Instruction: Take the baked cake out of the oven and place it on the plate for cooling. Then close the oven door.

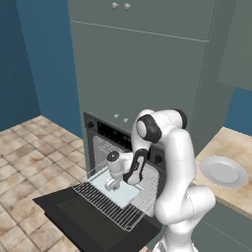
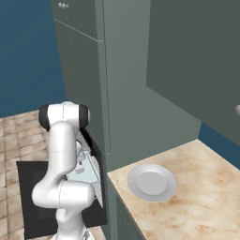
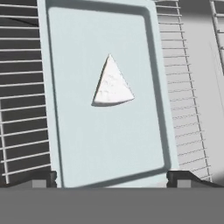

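Tiled floor, blue walls, marble counter under white plate; gripper wide apart above cake.

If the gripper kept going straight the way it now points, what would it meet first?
Most likely the bare floor of the pale tray, just short of the baked cake; how far off it is is unclear.

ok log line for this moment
pincer: open, above cake | cake: on tray | oven door: open | plate: bare
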Available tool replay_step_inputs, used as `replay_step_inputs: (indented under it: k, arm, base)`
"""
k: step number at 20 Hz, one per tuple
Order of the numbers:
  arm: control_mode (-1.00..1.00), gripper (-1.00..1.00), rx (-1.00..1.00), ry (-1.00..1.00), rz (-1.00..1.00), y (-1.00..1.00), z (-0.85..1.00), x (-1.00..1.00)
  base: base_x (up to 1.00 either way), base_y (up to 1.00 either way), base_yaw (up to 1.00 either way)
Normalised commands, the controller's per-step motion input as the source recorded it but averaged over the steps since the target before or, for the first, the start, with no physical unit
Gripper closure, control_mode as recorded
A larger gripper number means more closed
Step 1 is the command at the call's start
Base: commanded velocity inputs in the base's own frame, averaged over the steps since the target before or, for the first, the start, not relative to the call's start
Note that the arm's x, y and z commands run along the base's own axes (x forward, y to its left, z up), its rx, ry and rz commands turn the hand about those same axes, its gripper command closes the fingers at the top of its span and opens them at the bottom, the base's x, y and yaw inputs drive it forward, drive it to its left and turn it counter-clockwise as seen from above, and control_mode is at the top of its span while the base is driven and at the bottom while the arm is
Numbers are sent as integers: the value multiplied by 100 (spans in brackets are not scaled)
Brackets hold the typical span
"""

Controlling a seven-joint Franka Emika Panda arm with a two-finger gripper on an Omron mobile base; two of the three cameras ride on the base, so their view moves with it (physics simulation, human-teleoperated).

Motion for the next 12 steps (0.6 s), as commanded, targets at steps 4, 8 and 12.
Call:
replay_step_inputs:
  k: [4, 8, 12]
  arm:
    - [-100, -100, 0, 2, 1, 0, -7, 7]
    - [-100, -100, 0, 2, 2, 0, -10, 9]
    - [-100, -100, 0, 3, 2, 0, -12, 9]
  base:
    - [0, 0, 0]
    - [0, 0, 0]
    - [0, 0, 0]
